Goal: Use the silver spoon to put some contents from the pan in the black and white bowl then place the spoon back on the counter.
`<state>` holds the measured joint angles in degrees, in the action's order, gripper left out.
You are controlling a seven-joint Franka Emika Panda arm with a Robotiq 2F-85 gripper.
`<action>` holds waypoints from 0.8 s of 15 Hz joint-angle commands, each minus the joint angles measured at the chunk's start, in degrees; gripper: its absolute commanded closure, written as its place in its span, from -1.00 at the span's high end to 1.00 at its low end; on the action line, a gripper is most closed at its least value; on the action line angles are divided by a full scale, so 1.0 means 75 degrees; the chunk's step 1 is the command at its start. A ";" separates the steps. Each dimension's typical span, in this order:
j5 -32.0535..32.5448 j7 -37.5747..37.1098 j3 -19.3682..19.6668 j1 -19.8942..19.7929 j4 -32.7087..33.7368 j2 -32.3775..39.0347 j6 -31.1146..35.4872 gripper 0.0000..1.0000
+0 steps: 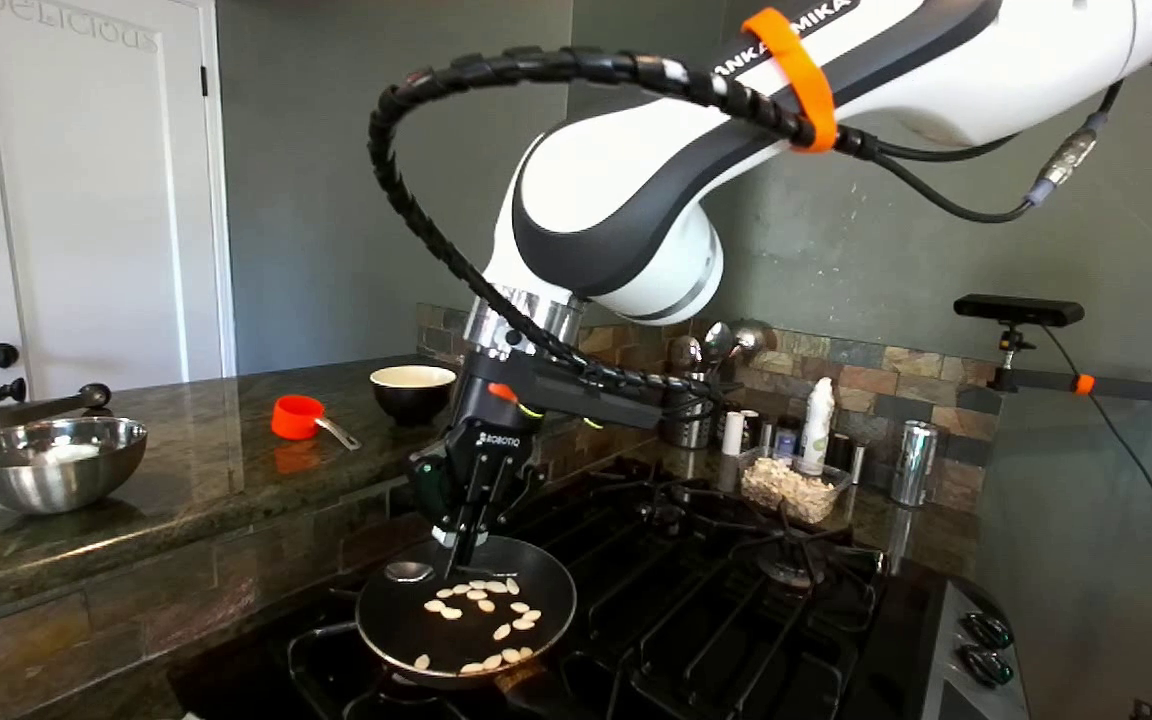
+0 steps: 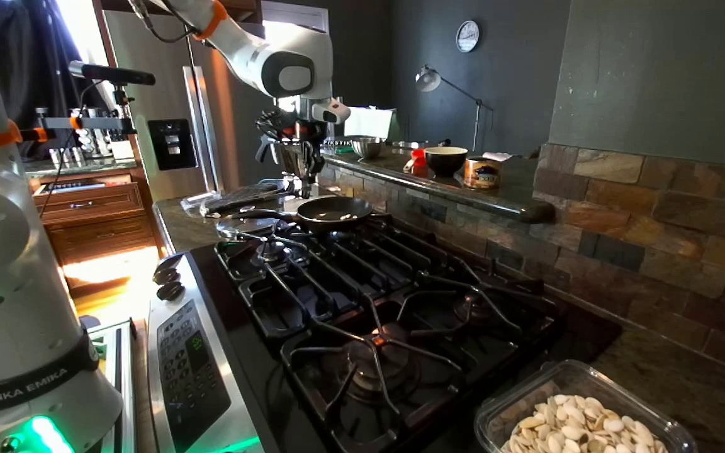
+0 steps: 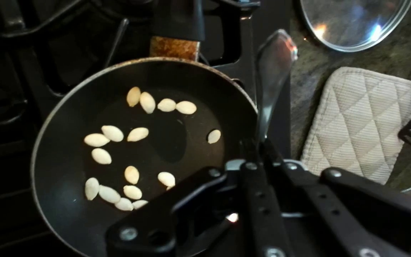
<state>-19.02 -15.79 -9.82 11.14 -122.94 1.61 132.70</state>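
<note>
Across the white door (image 1: 86,250) runs “DELICIOUS”, while the gripper (image 3: 260,145), labelled “ROBOTIQ”, clamps the spoon (image 3: 274,66).

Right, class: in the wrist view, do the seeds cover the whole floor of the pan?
No, the pale seeds lie scattered, with bare dark floor of the pan showing between them.

Walls (image 1: 306,200): plain grey, above multicoloured stone tiles (image 2: 623,217)
Door (image 1: 86,200): white, panelled, black knob (image 1: 1,355), lettering (image 1: 76,25) up top
Clock (image 2: 468,36): round, high on a wall
Lamp (image 2: 428,80): silvery, jointed, lower than the clock
Fridge (image 2: 155,82): steel, beside wooden drawers (image 2: 101,234)
Floor (image 2: 104,302): warm-toned, brightly lit
Light: glare (image 2: 82,28) beside a dark curtain (image 2: 19,56)
</note>
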 commanded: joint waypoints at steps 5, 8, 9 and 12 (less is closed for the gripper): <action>-0.2002 0.0726 0.0019 -0.0266 -0.0285 0.0306 0.0238 -0.97; -0.2187 0.0825 0.0023 -0.0319 -0.0459 0.0314 0.0325 -0.97; -0.2249 0.0884 0.0026 -0.0332 -0.0502 0.0319 0.0357 -0.97; -0.2431 0.0980 0.0046 -0.0356 -0.0693 0.0277 0.0444 -0.97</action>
<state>-34.33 -10.44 -9.43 8.67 -125.73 4.42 133.82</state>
